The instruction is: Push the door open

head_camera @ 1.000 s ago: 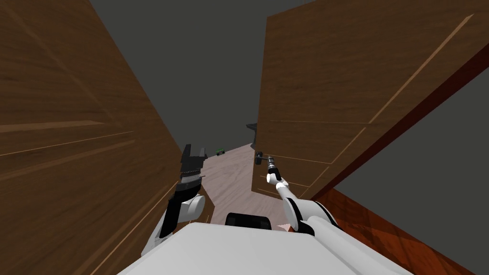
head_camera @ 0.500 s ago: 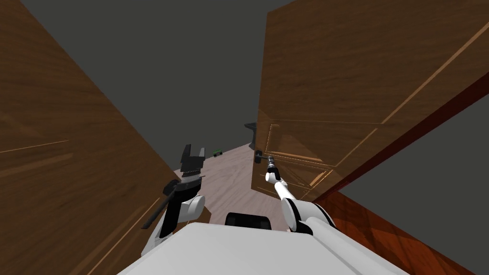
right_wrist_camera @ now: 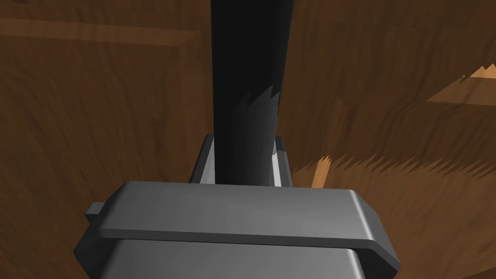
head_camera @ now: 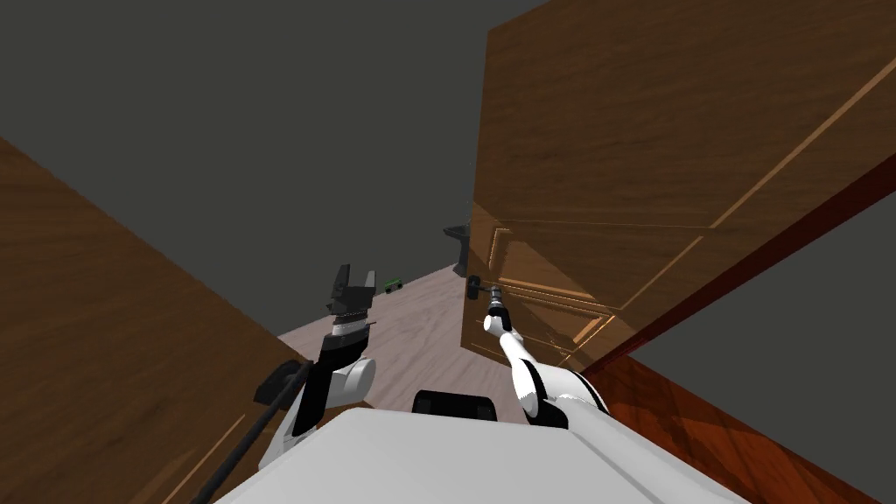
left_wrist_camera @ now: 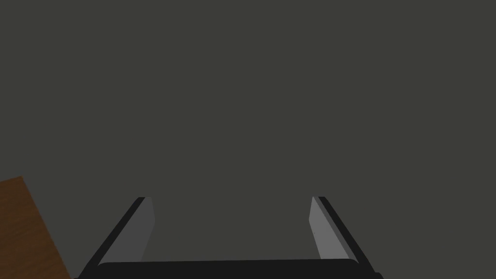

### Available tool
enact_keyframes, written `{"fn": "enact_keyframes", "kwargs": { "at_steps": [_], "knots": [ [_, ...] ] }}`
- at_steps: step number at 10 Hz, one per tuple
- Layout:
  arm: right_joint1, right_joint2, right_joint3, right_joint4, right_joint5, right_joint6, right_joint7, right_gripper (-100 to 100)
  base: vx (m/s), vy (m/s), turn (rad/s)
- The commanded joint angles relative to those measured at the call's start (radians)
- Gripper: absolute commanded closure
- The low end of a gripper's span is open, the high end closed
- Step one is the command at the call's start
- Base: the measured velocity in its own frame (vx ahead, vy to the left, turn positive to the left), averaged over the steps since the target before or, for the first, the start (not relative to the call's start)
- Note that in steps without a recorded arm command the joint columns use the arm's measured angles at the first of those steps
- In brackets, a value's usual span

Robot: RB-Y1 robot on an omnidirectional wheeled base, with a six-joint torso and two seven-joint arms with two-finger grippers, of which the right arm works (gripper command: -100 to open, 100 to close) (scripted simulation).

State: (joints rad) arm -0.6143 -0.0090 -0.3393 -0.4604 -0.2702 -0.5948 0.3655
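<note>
A brown panelled door (head_camera: 630, 175) stands at my right, seen close behind the hand in the right wrist view (right_wrist_camera: 97, 97). Its dark handle (head_camera: 472, 282) sticks out near the door's edge. My right gripper (head_camera: 478, 290) is shut on that handle (right_wrist_camera: 247, 87), with the fingers (right_wrist_camera: 205, 162) pressing its sides. My left gripper (head_camera: 353, 278) is raised in the gap between the two brown surfaces, open and holding nothing (left_wrist_camera: 231, 198), facing a grey wall.
A second brown door-like panel (head_camera: 105, 350) slants along my left, with a dark lever (head_camera: 276, 385) and a long bar on it. Pale floor (head_camera: 411, 324) runs ahead through the gap, with a small green thing (head_camera: 393, 285) and a dark stand (head_camera: 456, 236) beyond. Red-brown floor (head_camera: 700, 429) lies at right.
The left brown panel has swung down and away to the left, baring more grey wall and bringing its dark lever into view. The right gripper stays on the handle.
</note>
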Motion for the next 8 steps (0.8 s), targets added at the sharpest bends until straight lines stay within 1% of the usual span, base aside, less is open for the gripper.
{"fn": "enact_keyframes", "kwargs": {
  "at_steps": [1,5,7,8],
  "knots": [
    [-0.002,0.002,-0.024,-0.008,-0.016,-0.011,0.032,100,0.162,0.068,-0.084],
    [-0.014,0.046,-0.061,0.005,-0.044,-0.026,0.092,100,0.157,0.109,-0.095],
    [-0.017,0.058,-0.069,0.007,-0.050,-0.030,0.104,100,0.077,0.147,-0.050],
    [-0.007,0.039,-0.074,-0.002,-0.050,-0.029,0.101,100,0.022,0.052,-0.072]
  ]
}}
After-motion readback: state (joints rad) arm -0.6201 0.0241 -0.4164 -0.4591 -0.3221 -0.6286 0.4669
